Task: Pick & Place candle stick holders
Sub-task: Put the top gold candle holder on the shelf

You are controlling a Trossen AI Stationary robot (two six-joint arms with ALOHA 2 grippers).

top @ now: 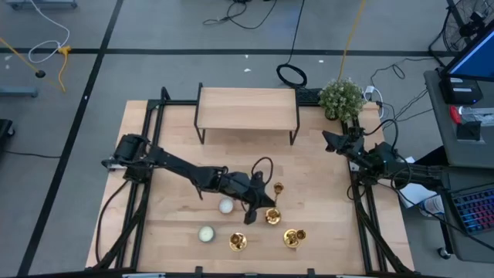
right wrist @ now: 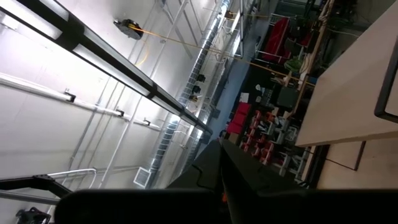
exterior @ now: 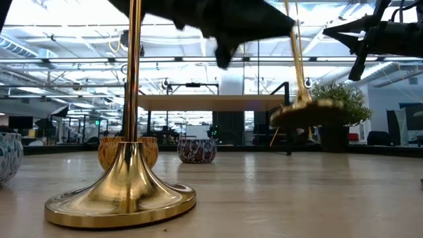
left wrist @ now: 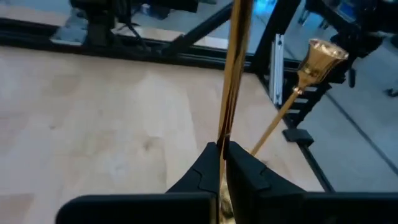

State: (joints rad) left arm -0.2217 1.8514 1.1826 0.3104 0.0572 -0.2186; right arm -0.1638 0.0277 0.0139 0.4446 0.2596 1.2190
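Left arm reaches across the table [top: 170, 232] w/ left gripper [top: 258, 202] over the front-centre area, holding a gold candle stick holder [top: 272, 215]. Two more holders [top: 238, 241] [top: 293, 237] near the front edge. Pale disc candles [top: 225, 205] [top: 206, 233] just left. Right gripper [top: 330, 140] waits by the potted plant [top: 341, 98]. Wooden shelf [top: 247, 108] at back.

No text, label, brand, number or sign can be read in any of the views. The monitor [top: 472, 55] at the table's right edge shows only a blue glow, the keyboard [top: 472, 212] beside it is too small to make out, and the red shapes [right wrist: 245, 124] far back in the room carry nothing legible.
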